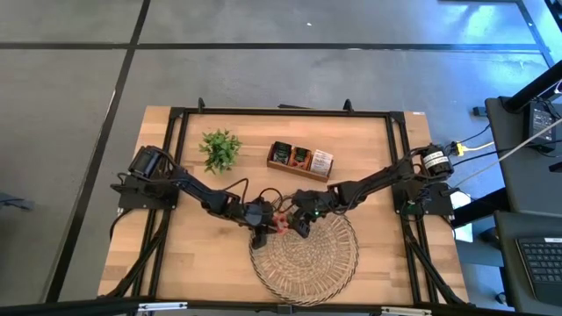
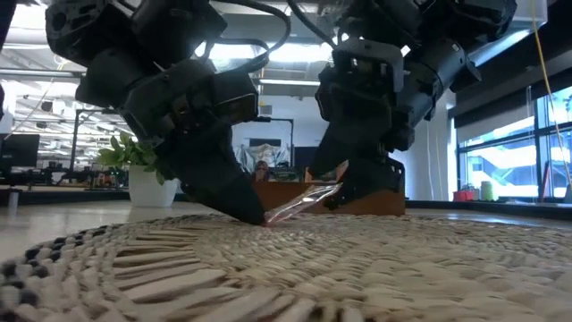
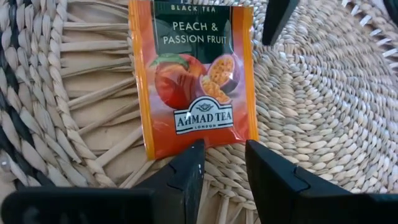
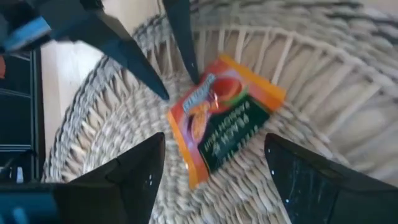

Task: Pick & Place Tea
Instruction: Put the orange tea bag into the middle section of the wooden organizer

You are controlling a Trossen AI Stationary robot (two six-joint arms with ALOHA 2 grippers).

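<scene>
Shows one orange tea sachet (image 3: pixel 193 81) on the round woven tray (image 3: pixel 311 93), just inside the tray's rim, on the side where both arms come in. Looks tipped in the low view: one end down on the tray, the other end a bit up.

Puts the left pincer (image 3: pixel 221 152) right at the sachet's short edge, low over the tray. Has its two fingers a little apart, not squeezing anything. Points straight along the sachet's long side, so the sachet stretches away from it.

Puts the right pincer (image 4: pixel 215 140) just above the tray too, fingers spread wide, holding nothing. Sees the sachet lying slantwise past the gap between them.

Seems an even race, with both pincers right beside the sachet. Probably calls for a small turn first, to line up with that slanted long side.
</scene>
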